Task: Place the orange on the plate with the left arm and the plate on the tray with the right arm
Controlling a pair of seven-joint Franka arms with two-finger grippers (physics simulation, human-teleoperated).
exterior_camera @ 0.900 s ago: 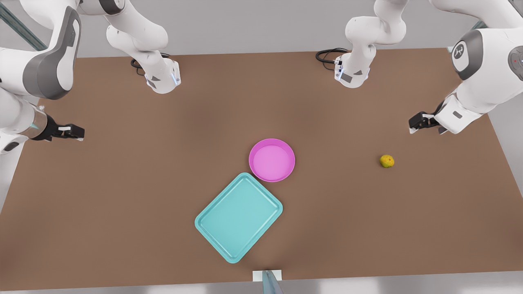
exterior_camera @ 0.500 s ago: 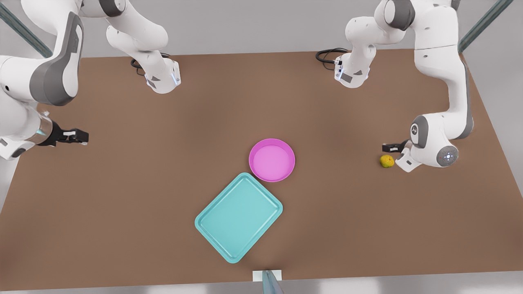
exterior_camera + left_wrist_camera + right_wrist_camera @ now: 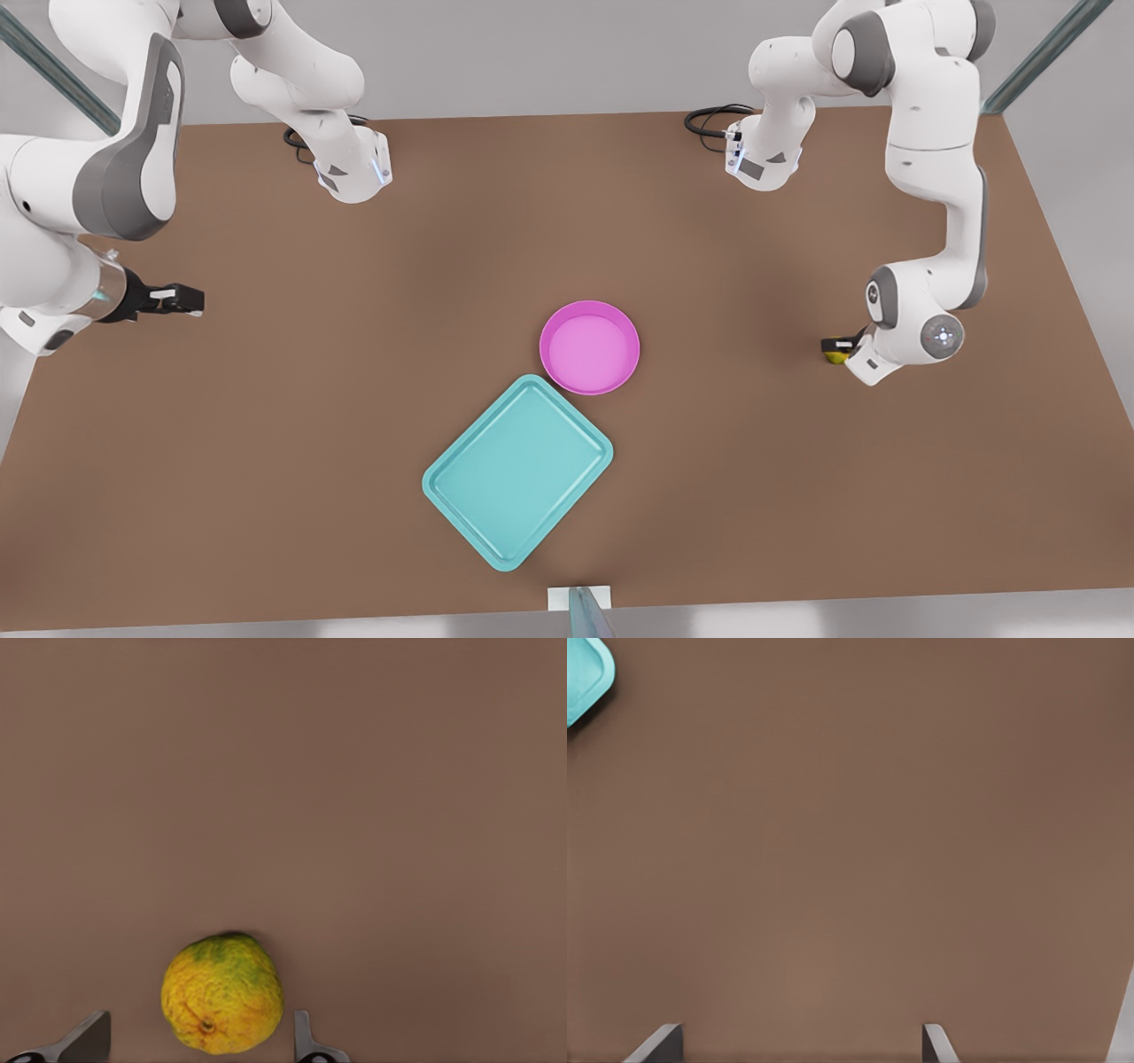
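Observation:
The small yellow-orange orange (image 3: 221, 992) lies on the brown table between the spread fingers of my left gripper (image 3: 197, 1047), which is open and low over it. In the front view this gripper (image 3: 839, 346) is at the right and covers most of the orange (image 3: 833, 358). The empty pink plate (image 3: 589, 347) sits at the table's middle, touching a corner of the teal tray (image 3: 518, 470) in front of it. At the front view's left my right gripper (image 3: 182, 299) hangs open over bare table, far from the plate. Its wrist view shows the gripper (image 3: 797, 1052) and a tray corner (image 3: 585, 673).
Both arm bases (image 3: 354, 173) (image 3: 762, 159) stand at the table's back edge with black cables beside them. A small white mount (image 3: 580, 598) sits at the front edge. Brown table surface (image 3: 310, 399) stretches between the right gripper and the plate.
The left arm swung down and in toward the orange, so its open gripper now straddles the fruit. The right gripper crept slightly toward the table's middle. Plate, tray and orange stayed put.

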